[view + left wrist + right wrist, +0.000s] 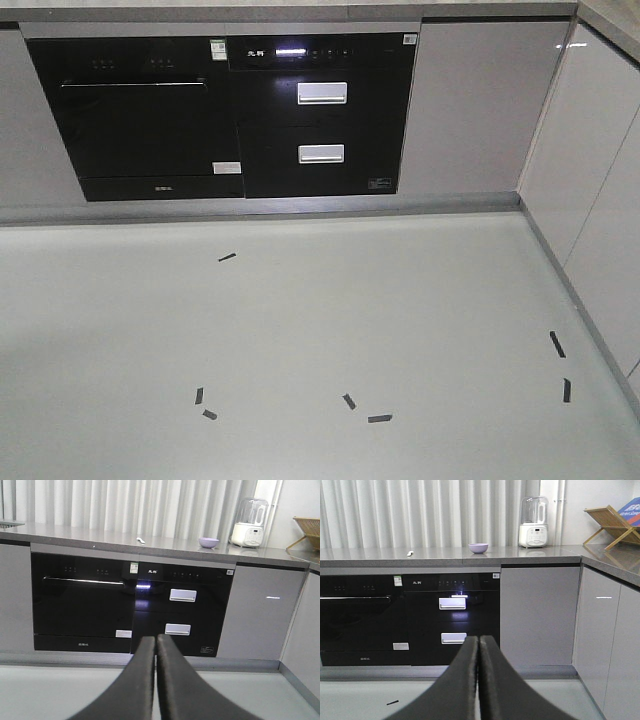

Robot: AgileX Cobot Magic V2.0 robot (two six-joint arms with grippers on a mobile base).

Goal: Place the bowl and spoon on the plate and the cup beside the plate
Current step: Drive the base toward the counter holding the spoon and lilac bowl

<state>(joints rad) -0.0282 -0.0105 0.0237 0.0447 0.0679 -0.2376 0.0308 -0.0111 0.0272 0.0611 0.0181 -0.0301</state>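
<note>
A lavender bowl (208,542) (478,548) sits on the grey countertop, far ahead of both arms. A small pale spoon (141,540) (410,553) lies on the same counter to the bowl's left. The plate and the cup are out of view. My left gripper (155,641) is shut with nothing between its dark fingers, low in front of the oven. My right gripper (478,640) is shut too and holds nothing. Neither gripper shows in the front view.
Black built-in appliances (220,110) fill the cabinet front under the countertop (445,557). A white blender (534,522) and a wooden rack (612,527) stand at the counter's right. Grey cabinets (600,190) close the right side. Black tape marks (350,402) dot the pale floor.
</note>
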